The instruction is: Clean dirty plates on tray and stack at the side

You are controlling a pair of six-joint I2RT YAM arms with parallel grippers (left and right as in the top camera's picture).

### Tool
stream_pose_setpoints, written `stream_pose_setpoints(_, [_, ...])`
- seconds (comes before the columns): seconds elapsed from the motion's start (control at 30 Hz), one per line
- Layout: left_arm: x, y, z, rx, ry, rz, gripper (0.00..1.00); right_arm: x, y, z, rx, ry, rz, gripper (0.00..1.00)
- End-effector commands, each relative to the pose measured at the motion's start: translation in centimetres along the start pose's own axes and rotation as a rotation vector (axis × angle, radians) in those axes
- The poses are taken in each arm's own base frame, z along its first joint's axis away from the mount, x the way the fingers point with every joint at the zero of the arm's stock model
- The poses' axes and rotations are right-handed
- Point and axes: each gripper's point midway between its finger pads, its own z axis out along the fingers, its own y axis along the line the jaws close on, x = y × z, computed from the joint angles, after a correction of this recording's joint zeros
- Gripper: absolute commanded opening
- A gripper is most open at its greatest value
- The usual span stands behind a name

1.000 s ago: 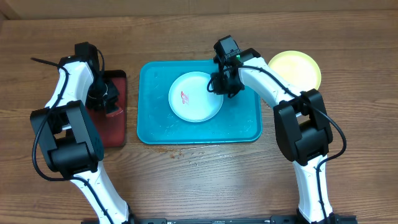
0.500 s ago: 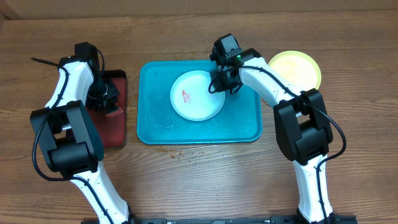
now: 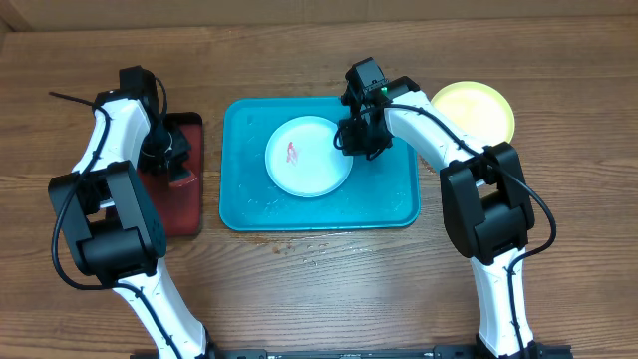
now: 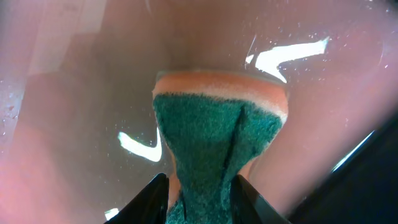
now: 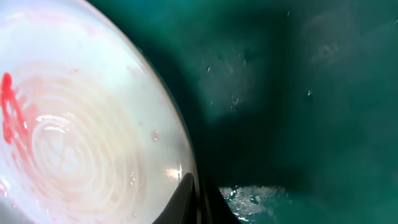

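White plate point(image 3: 309, 170), smeared, on tray point(image 3: 239, 204), rim pinched by right gripper point(image 5: 199, 198); left gripper point(image 4: 202, 199) clamps sponge point(image 4: 217, 124); yellow-green plate point(image 3: 480, 110) already aside, right.

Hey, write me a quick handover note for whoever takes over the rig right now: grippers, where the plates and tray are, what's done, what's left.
Left gripper: shut on the sponge, over the dark red tray.
Right gripper: shut on the right rim of the white plate.
White plate lies in the teal tray, with a red smear on it.
Yellow-green plate sits on the table, right of the teal tray; it looks clean.
Left to do: wipe the white plate and stack it. No third plate in view.
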Motion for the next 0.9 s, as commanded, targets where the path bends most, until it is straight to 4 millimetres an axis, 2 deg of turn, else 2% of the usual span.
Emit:
stream_pose_setpoints(0.0, [0.1, 0.2, 0.0, 0.000, 0.000, -0.011, 0.35, 1.0, 0.3, 0.8, -0.014, 0.038, 0.020, 0.04])
stream_pose_setpoints(0.27, [0.2, 0.3, 0.4, -0.003, -0.001, -0.011, 0.38, 1.0, 0.3, 0.9, -0.014, 0.038, 0.020, 0.04])
stream_pose_setpoints(0.33, [0.2, 0.3, 0.7, -0.001, -0.005, -0.011, 0.31, 0.9, 0.3, 0.9, -0.015, 0.034, 0.019, 0.04])
stream_pose_setpoints(0.43, [0.3, 0.3, 0.8, -0.003, -0.004, -0.010, 0.05, 0.8, 0.3, 0.9, -0.016, 0.030, 0.018, 0.04])
stream_pose_setpoints(0.6, [0.3, 0.3, 0.7, -0.003, 0.000, -0.010, 0.04, 0.7, 0.4, 0.9, -0.017, 0.026, 0.017, 0.04])
stream_pose_setpoints(0.73, [0.1, 0.3, -0.7, -0.007, 0.012, -0.010, 0.04, 0.7, 0.4, 0.9, -0.017, 0.028, 0.017, 0.04])
stream_pose_setpoints(0.87, [-0.7, 0.0, -3.3, 0.010, 0.010, -0.010, 0.04, 0.6, 0.4, 0.9, -0.018, 0.024, 0.016, 0.04])
